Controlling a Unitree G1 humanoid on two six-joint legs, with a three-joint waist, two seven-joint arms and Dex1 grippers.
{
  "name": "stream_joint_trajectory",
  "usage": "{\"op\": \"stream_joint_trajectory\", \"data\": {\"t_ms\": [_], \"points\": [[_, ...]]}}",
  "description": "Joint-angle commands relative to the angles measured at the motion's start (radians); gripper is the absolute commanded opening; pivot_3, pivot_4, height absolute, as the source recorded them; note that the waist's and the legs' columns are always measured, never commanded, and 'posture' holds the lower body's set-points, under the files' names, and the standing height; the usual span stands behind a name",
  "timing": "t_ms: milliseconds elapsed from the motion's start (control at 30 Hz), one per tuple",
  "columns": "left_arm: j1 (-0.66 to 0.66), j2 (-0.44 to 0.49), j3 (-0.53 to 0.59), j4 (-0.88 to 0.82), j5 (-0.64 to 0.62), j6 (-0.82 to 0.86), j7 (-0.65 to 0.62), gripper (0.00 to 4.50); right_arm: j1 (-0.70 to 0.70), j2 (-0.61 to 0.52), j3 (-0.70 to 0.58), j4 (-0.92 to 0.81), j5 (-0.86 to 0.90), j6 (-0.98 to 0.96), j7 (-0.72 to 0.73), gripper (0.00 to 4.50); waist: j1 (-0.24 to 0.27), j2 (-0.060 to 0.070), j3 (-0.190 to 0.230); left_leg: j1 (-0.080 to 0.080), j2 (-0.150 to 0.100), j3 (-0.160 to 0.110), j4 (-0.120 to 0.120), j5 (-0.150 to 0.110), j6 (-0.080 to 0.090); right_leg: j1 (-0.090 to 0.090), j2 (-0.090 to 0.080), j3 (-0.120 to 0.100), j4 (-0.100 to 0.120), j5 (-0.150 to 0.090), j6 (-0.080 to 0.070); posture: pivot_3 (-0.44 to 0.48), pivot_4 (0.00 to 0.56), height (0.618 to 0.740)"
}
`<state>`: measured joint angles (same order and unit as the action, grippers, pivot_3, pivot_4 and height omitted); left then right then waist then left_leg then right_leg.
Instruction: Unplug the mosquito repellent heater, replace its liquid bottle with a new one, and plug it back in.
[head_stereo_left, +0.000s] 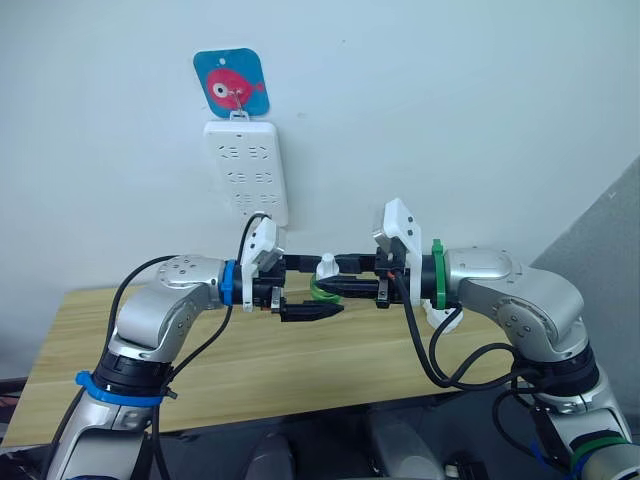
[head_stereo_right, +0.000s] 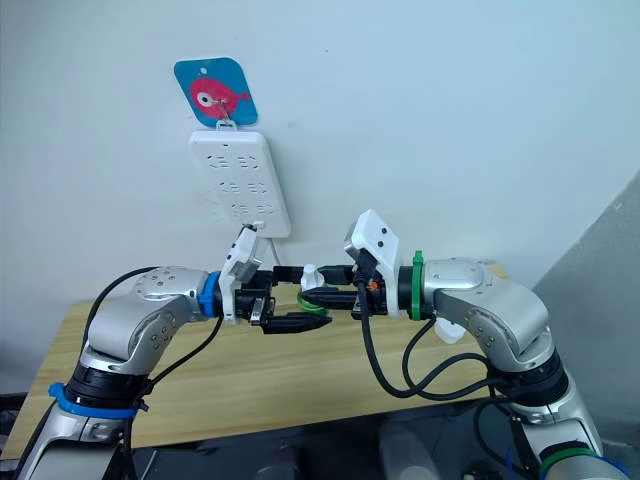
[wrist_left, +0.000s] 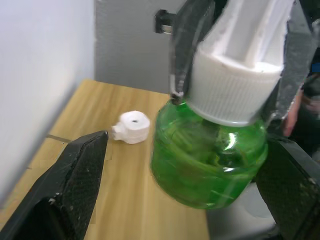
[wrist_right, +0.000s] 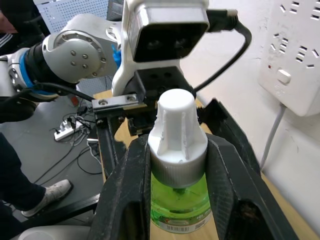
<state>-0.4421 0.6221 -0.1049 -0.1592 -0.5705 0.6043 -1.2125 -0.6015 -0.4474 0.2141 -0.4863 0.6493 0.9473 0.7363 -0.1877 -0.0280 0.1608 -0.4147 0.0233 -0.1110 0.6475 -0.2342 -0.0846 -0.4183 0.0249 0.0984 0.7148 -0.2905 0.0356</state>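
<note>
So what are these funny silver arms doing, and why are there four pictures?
They are a robot's two arms. Two pictures come from cameras in its head, looking down over a wooden table. The other two come from small cameras on its wrists, so everything looks very close. The right gripper pinches a little green bottle by its white cap. The left gripper is open, its black fingers on either side of the bottle. On the table lies a small white mosquito repellent heater, unplugged. On the wall hangs a white power strip under a blue fish hook.
</note>
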Motion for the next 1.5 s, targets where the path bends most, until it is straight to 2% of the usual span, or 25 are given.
{"op": "stream_joint_trajectory", "data": {"t_ms": [33, 400, 533, 633, 667, 867, 1067, 1200, 1300, 1500], "points": [[-0.021, -0.005, -0.003, -0.021, -0.019, -0.001, -0.016, 4.49, -0.016, 0.0, -0.018, -0.041, 0.021, -0.005, -0.002, 1.11, -0.005, 0.0, -0.002, 0.0, 0.0, 0.0, 0.0, 0.0, 0.0, 0.0, 0.0, 0.0, 0.0, 0.0, 0.0, -0.18, 0.077, 0.74], [-0.028, -0.019, -0.018, -0.019, -0.011, -0.016, -0.034, 4.49, -0.012, -0.006, 0.003, -0.046, 0.018, -0.006, 0.007, 1.11, -0.008, 0.004, -0.008, 0.005, 0.0, 0.0, -0.001, 0.0, 0.0, 0.005, 0.002, 0.0, -0.001, 0.0, -0.001, -0.179, 0.078, 0.74], [-0.018, -0.015, -0.027, -0.015, 0.008, -0.044, -0.045, 3.6, -0.013, -0.005, 0.007, -0.045, 0.017, -0.008, 0.008, 1.11, -0.007, 0.004, -0.008, 0.013, 0.0, 0.0, -0.002, 0.0, 0.0, 0.013, 0.002, 0.001, -0.003, -0.002, 0.0, -0.177, 0.079, 0.74], [-0.018, -0.019, -0.027, -0.01, 0.011, -0.05, -0.038, 2.58, -0.012, -0.007, 0.008, -0.045, 0.018, -0.01, 0.011, 1.11, -0.007, 0.004, -0.008, 0.014, 0.001, 0.0, -0.002, 0.0, 0.0, 0.014, 0.004, 0.001, -0.002, -0.003, 0.0, -0.175, 0.08, 0.74], [-0.019, -0.022, -0.027, -0.007, 0.012, -0.052, -0.035, 2.37, -0.012, -0.007, 0.008, -0.044, 0.018, -0.01, 0.012, 1.11, -0.007, 0.004, -0.008, 0.014, 0.001, 0.0, -0.002, 0.0, 0.0, 0.014, 0.004, 0.001, -0.002, -0.003, 0.0, -0.175, 0.08, 0.74], [-0.018, -0.031, -0.019, 0.006, 0.025, -0.067, -0.019, 2.36, -0.007, -0.02, 0.017, -0.049, 0.017, -0.012, 0.024, 1.11, -0.007, 0.004, -0.008, 0.014, 0.002, 0.0, -0.002, 0.0, 0.0, 0.014, 0.004, 0.002, -0.002, -0.002, 0.0, -0.176, 0.08, 0.74], [0.005, -0.056, -0.013, 0.028, 0.068, -0.123, 0.043, 2.36, 0.018, -0.036, -0.002, -0.071, -0.025, -0.033, -0.025, 3.14, -0.007, 0.004, -0.008, 0.014, 0.002, 0.0, -0.002, 0.0, 0.0, 0.014, 0.004, 0.002, -0.002, -0.002, 0.0, -0.184, 0.08, 0.74], [0.035, -0.087, -0.01, 0.039, 0.121, -0.186, 0.118, 2.36, 0.092, 0.018, -0.022, -0.138, -0.071, -0.044, -0.172, 3.18, -0.007, 0.004, -0.009, 0.014, 0.002, 0.0, -0.002, 0.0, 0.0, 0.013, 0.004, 0.002, -0.002, -0.003, 0.0, -0.195, 0.078, 0.74], [0.059, -0.11, -0.005, 0.036, 0.144, -0.221, 0.167, 2.36, 0.157, 0.075, 0.017, -0.194, -0.138, -0.068, -0.281, 3.18, -0.007, 0.004, -0.01, 0.014, 0.003, 0.0, -0.003, 0.0, 0.0, 0.013, 0.005, 0.002, -0.002, -0.003, 0.0, -0.203, 0.08, 0.74], [0.069, -0.134, -0.006, 0.03, 0.157, -0.255, 0.202, 2.36, 0.197, 0.211, 0.061, -0.17, -0.221, -0.103, -0.421, 3.18, -0.009, 0.004, -0.012, 0.014, 0.004, 0.001, -0.002, 0.0, 0.0, 0.013, 0.006, 0.003, -0.002, -0.003, 0.001, -0.21, 0.078, 0.74]]}}
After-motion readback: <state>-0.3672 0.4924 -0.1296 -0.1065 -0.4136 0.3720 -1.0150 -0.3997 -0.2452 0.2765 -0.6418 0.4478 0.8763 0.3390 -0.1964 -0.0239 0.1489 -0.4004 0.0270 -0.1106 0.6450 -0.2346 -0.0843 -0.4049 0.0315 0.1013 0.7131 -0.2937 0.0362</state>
